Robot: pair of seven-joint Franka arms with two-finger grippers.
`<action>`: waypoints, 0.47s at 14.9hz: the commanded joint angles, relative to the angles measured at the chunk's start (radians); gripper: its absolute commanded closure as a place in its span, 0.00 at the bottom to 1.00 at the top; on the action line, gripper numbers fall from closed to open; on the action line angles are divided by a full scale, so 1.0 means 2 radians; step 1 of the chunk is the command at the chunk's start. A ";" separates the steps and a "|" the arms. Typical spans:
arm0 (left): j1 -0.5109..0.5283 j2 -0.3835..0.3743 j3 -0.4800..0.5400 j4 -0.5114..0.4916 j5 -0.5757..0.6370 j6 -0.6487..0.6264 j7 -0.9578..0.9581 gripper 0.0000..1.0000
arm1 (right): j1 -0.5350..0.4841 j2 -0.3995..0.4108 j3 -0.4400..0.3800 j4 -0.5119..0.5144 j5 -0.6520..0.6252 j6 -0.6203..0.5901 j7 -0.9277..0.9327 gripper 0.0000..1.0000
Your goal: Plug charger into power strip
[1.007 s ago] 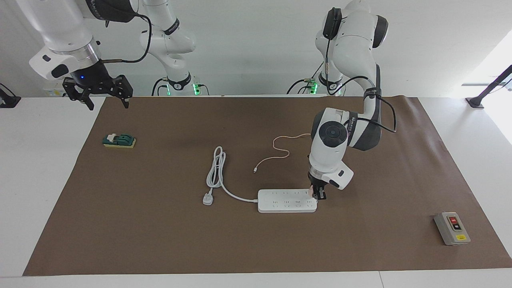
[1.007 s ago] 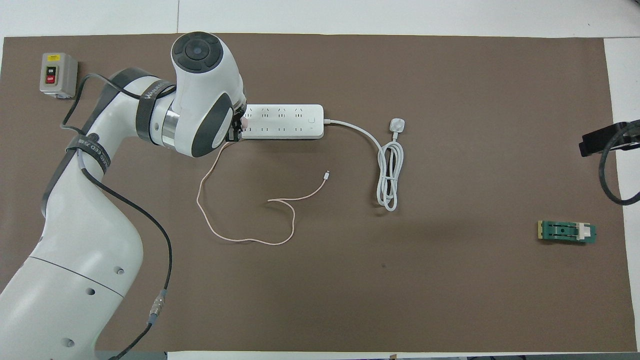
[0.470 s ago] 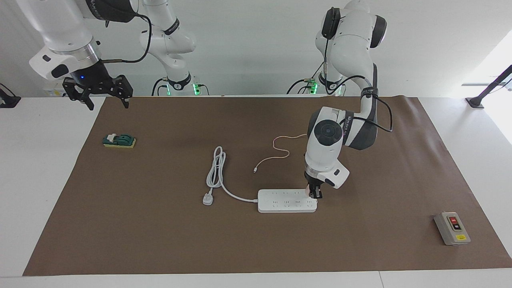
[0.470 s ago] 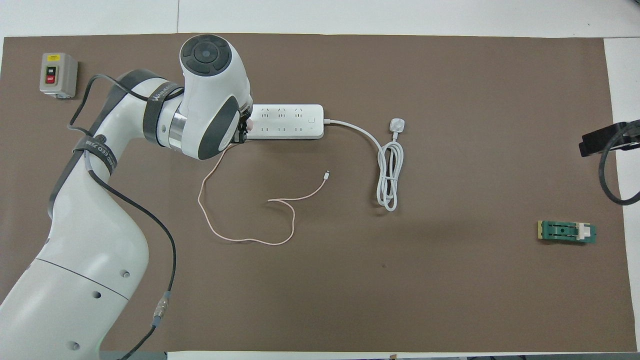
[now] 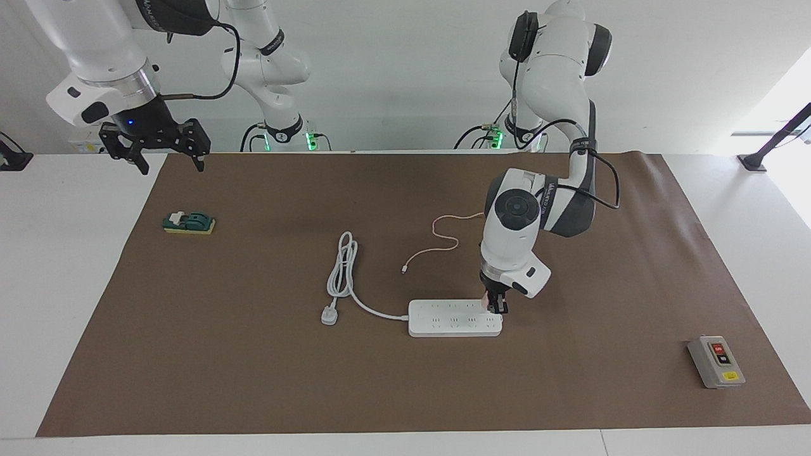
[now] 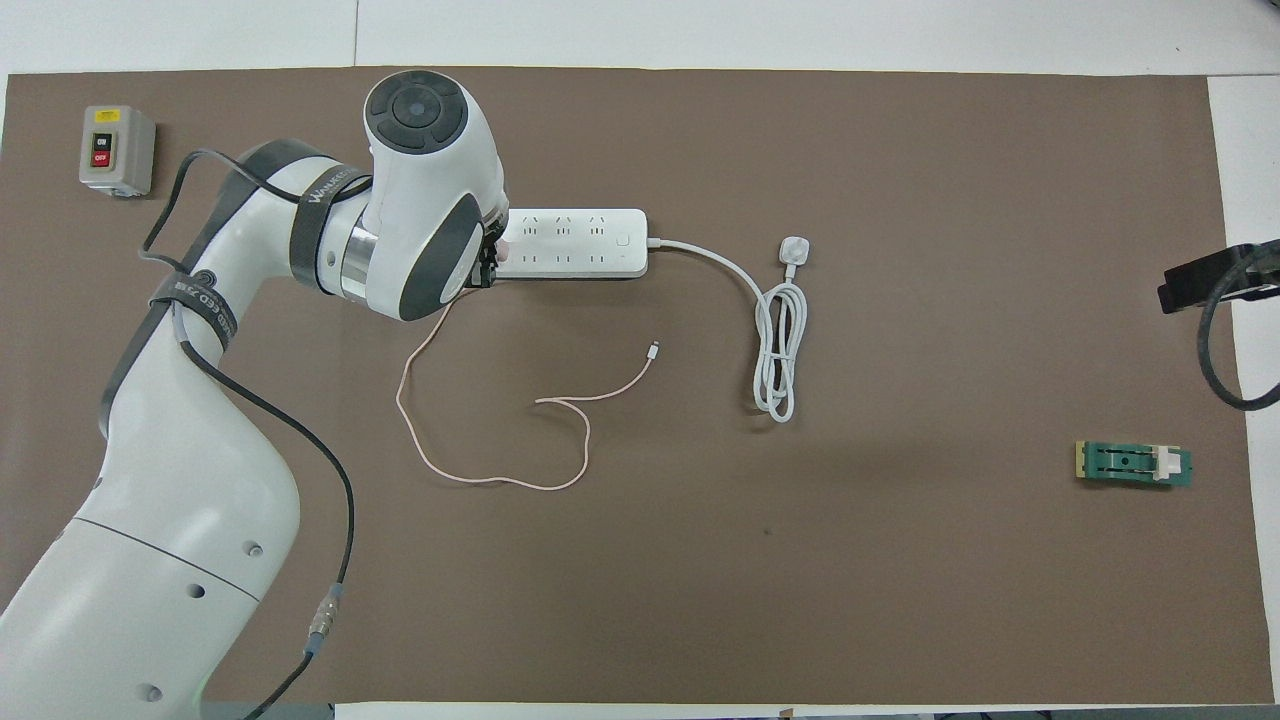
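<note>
The power strip (image 5: 453, 318) (image 6: 580, 243) lies flat mid-table, a long white bar with two rows of sockets. My left gripper (image 5: 495, 306) (image 6: 489, 264) points down over the strip's end toward the left arm's end of the table, shut on the small pink charger (image 5: 487, 304) (image 6: 498, 256). The charger is at the socket row nearer to the robots; whether its pins are in a socket is hidden. Its thin pink cable (image 5: 445, 243) (image 6: 480, 478) trails loosely on the mat. My right gripper (image 5: 166, 158) waits open, raised above the mat's edge at the right arm's end.
The strip's thick white cord is coiled beside it, ending in a white three-pin plug (image 5: 329, 315) (image 6: 794, 250). A grey switch box (image 5: 716, 361) (image 6: 117, 150) sits far from the robots at the left arm's end. A green block (image 5: 189, 222) (image 6: 1133, 463) lies at the right arm's end.
My left gripper has shifted a little along the strip toward the right arm's end, with the charger still at the strip's end. The right arm has not moved.
</note>
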 commanded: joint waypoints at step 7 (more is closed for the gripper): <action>-0.007 0.006 0.010 -0.009 0.018 0.004 -0.045 1.00 | -0.011 -0.012 0.005 -0.012 0.004 -0.002 -0.014 0.00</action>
